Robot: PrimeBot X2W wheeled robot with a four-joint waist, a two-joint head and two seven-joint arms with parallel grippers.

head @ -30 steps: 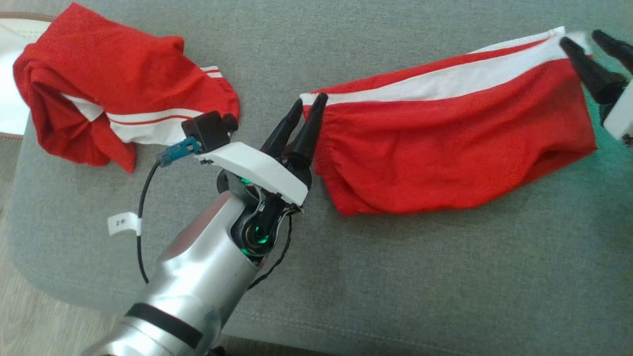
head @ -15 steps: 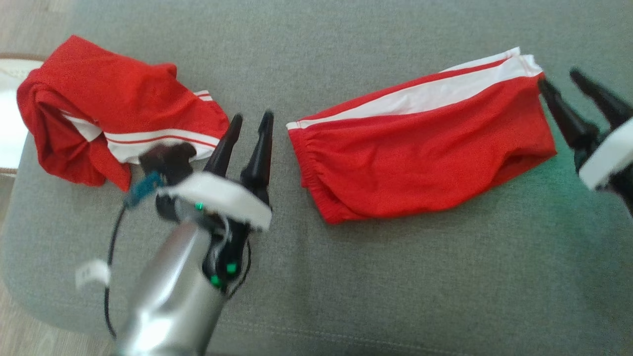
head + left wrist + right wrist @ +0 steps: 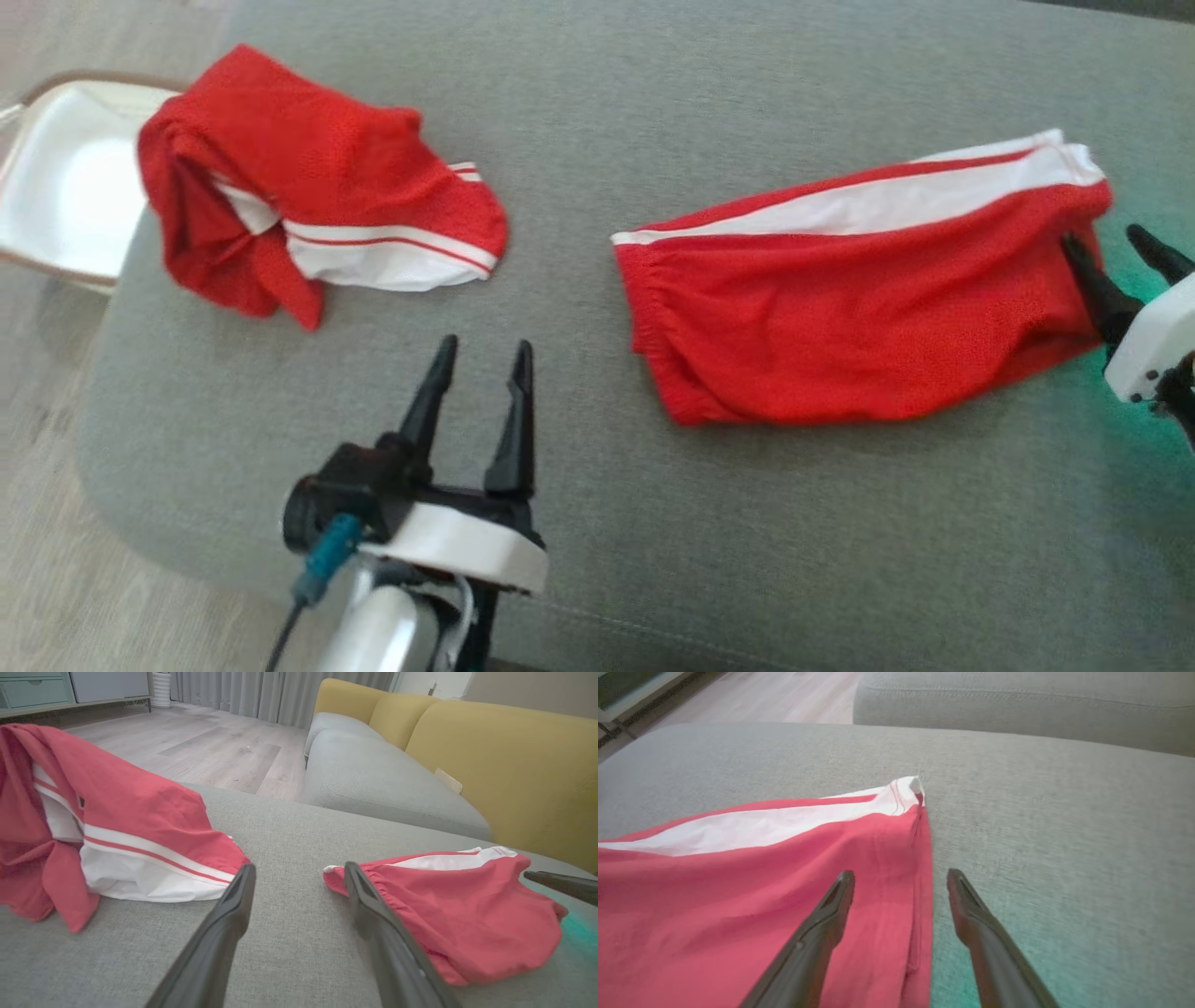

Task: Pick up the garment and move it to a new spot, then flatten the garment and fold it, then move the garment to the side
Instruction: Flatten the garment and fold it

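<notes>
The garment (image 3: 859, 299) is a pair of red shorts with a white side stripe. It lies stretched out flat on the right half of the grey cushion (image 3: 653, 93), with nothing holding it. My left gripper (image 3: 484, 350) is open and empty, hovering over bare cushion to the left of and nearer than the waistband end (image 3: 467, 914). My right gripper (image 3: 1116, 245) is open at the garment's right end. In the right wrist view the right gripper (image 3: 901, 876) has one finger over the red hem (image 3: 761, 891) and the other over bare cushion.
A second red and white garment (image 3: 308, 215) lies crumpled at the cushion's far left. Beyond that edge stands a white-lined basket on a wooden floor. A grey and yellow sofa (image 3: 490, 751) stands behind. The cushion's front edge runs just below my left gripper.
Both grippers opened, let go of the garment's two ends and drew back toward me. The garment settled flat on the cushion. The head camera also shifted.
</notes>
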